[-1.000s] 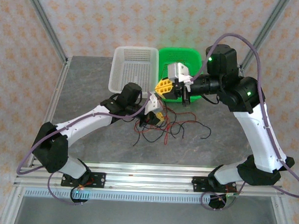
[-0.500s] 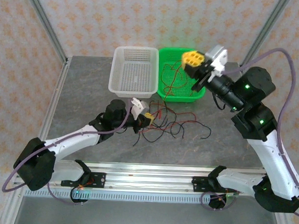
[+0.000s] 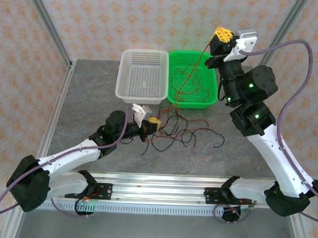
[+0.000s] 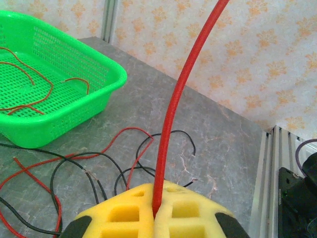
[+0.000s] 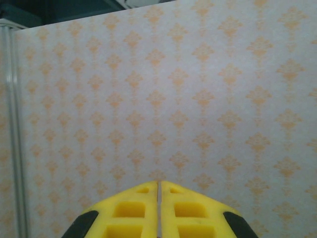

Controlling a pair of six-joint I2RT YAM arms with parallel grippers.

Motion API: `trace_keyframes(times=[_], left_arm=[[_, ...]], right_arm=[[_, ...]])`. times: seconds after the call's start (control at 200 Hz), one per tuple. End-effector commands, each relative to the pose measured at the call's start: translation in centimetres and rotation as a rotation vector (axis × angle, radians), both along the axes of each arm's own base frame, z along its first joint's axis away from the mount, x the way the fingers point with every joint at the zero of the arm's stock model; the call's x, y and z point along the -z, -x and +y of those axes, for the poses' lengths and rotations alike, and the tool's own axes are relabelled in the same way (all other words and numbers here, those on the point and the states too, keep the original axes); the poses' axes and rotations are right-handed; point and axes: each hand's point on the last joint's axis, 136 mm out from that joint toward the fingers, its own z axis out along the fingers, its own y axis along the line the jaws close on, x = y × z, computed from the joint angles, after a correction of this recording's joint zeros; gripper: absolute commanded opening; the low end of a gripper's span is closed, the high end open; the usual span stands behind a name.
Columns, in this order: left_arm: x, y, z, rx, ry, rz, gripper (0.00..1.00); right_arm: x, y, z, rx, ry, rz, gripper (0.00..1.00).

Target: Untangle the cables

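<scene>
Left wrist shows my left claw clenched on a thin, probably limp red cable rising toward one o'clock; best pinched near its ends.

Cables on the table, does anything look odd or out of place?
One red cable rises from the left fingers up to the raised right fingers above the green basket; other cables lie tangled on the table.

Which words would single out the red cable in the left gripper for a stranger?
Start at the green basket at the back. In front lies a tangle of cables; the left gripper pinches one red cable. Unlike its slack neighbours, it climbs into the air.
</scene>
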Motion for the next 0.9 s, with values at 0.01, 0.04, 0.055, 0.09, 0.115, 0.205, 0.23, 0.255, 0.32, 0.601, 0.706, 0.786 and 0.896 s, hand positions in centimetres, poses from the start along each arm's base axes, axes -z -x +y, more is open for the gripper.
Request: trace_keyframes(times=[0.01,0.04,0.055,0.09,0.115,0.205,0.23,0.255,0.32,0.601,0.706,0.786,0.896], left_arm=[[-0.8,-0.6,0.3,-0.042,-0.008,-0.012,0.00],[-0.6,-0.7,0.4,-0.051,-0.019,-0.008,0.00],[-0.5,-0.8,0.4,-0.053,-0.024,-0.004,0.00],[-0.3,-0.8,0.5,-0.057,-0.032,0.002,0.00],[-0.2,-0.8,0.5,-0.059,-0.035,0.006,0.00],[0.2,-0.7,0.7,-0.063,-0.035,0.014,0.00],[0.2,-0.7,0.7,-0.066,-0.033,0.014,0.00],[0.2,-0.7,0.8,-0.067,-0.032,0.015,0.00],[0.3,-0.6,0.9,-0.070,-0.030,0.017,0.00],[1.1,-0.9,2.0,-0.135,-0.058,0.034,0.00],[1.1,-1.1,2.6,-0.169,-0.056,0.032,0.00],[1.0,-1.2,2.9,-0.192,-0.055,0.027,0.00],[0.1,-1.5,3.2,-0.218,-0.039,0.009,0.28]], right_arm=[[-2.6,0.3,-3.1,0.128,-0.142,-0.091,0.00],[-2.8,0.1,-3.3,0.147,-0.153,-0.100,0.00],[-3.0,0.1,-3.5,0.155,-0.161,-0.104,0.00],[-3.3,-0.1,-3.9,0.172,-0.178,-0.115,0.00],[-3.5,-0.2,-4.2,0.183,-0.192,-0.121,0.00],[-4.1,-0.7,-5.3,0.207,-0.252,-0.141,0.00],[-4.3,-0.9,-5.6,0.212,-0.264,-0.144,0.00],[-4.3,-1.1,-5.8,0.216,-0.276,-0.145,0.00],[-4.5,-1.5,-6.6,0.230,-0.310,-0.152,0.00],[-4.7,-3.8,-8.8,0.275,-0.390,-0.151,0.00],[-3.9,-5.5,-9.6,0.313,-0.406,-0.130,0.00],[-3.6,-6.6,-10.3,0.326,-0.421,-0.129,0.00],[-3.6,-8.5,-9.9,0.296,-0.400,-0.120,0.00]])
